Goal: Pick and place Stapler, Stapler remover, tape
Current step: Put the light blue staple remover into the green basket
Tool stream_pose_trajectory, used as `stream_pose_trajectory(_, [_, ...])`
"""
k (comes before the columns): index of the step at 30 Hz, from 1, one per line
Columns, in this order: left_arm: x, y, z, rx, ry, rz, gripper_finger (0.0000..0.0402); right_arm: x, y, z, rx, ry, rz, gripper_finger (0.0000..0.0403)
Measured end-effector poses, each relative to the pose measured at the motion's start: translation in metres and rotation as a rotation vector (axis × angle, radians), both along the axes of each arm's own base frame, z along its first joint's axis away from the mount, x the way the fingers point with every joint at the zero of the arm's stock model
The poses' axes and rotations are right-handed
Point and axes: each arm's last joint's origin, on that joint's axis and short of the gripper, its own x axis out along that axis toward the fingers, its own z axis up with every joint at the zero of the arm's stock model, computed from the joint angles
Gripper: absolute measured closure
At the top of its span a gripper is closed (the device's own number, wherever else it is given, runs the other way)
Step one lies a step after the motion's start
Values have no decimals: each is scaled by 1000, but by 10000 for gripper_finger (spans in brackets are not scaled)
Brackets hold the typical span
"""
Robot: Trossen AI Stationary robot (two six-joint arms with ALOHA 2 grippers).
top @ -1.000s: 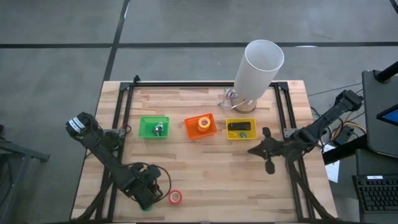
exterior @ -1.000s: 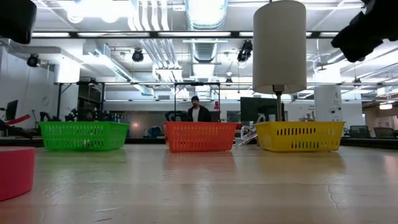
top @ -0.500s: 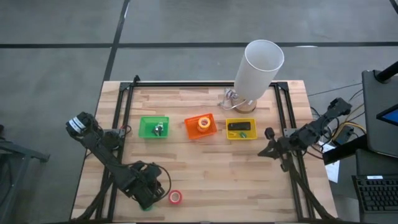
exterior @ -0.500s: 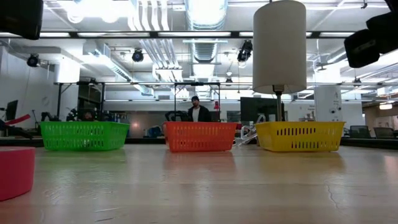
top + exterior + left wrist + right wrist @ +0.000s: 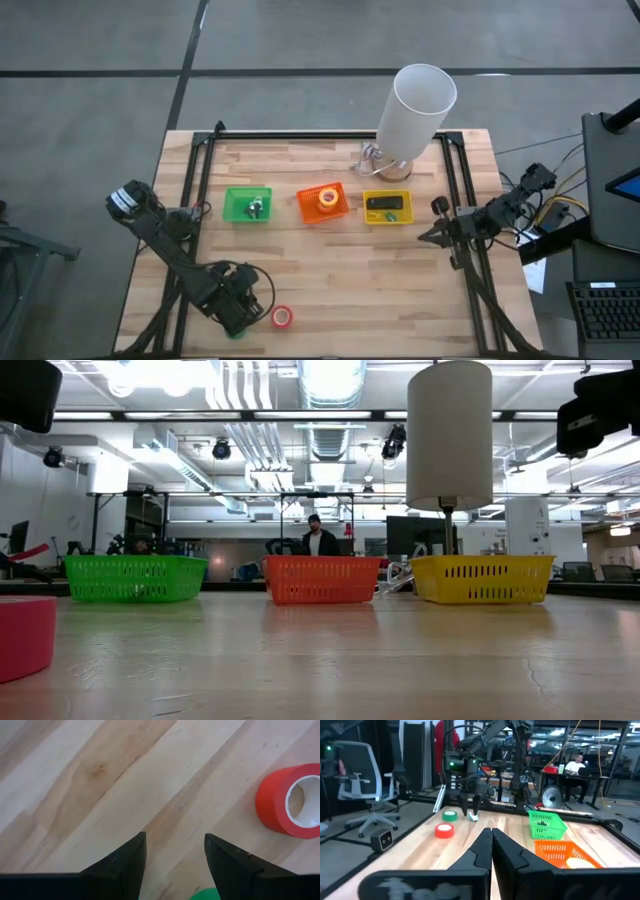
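Observation:
My left gripper (image 5: 174, 851) is open near the table's near-left corner (image 5: 237, 318), fingers pointing down at bare wood. A red tape roll (image 5: 294, 800) lies flat just to its right (image 5: 282, 317). A green tape roll (image 5: 450, 815) lies close beside the gripper, and only its edge (image 5: 206, 894) shows between the finger bases. My right gripper (image 5: 492, 845) is shut and hovers at the table's right side (image 5: 424, 238). The dark stapler (image 5: 382, 203) lies in the yellow bin (image 5: 388, 219). An orange-yellow tape roll (image 5: 327, 198) lies in the orange bin (image 5: 310, 212).
A green bin (image 5: 234, 206) holds a small metal piece (image 5: 254, 207). The three bins stand in a row across the table's middle. A tall white lamp (image 5: 418, 105) stands at the far edge behind the yellow bin. People sit in the room beyond the table.
My right arm has drawn back toward the table's right edge, away from the yellow bin. The left arm and both loose tape rolls have kept still.

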Motion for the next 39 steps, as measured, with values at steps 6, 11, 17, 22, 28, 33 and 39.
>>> stream_pose_trajectory(6, [-3, -3, 0, -73, 50, 62, 200, 1, 1, -2, -4, 15, 0, 394])
stream_pose_trajectory(11, [-9, 2, 4, -46, 127, 59, 200, 1, 1, -2, 2, 16, 0, 394])
stream_pose_trajectory(17, [-15, 8, 11, 20, 186, 103, 213, 1, 1, -2, 3, 16, 0, 394])
stream_pose_trajectory(22, [-22, 13, 10, 59, 266, 103, 229, 1, 1, -2, 4, 16, 0, 394])
stream_pose_trajectory(28, [-28, 15, 6, 34, 366, 90, 234, 1, 1, -2, -1, 15, 0, 394])
stream_pose_trajectory(33, [-31, 19, 1, 43, 376, 72, 234, 1, 1, -2, 2, 17, 0, 394])
stream_pose_trajectory(39, [-35, 23, 1, 6, 337, 52, 234, 1, 1, -2, -2, 16, 0, 394])
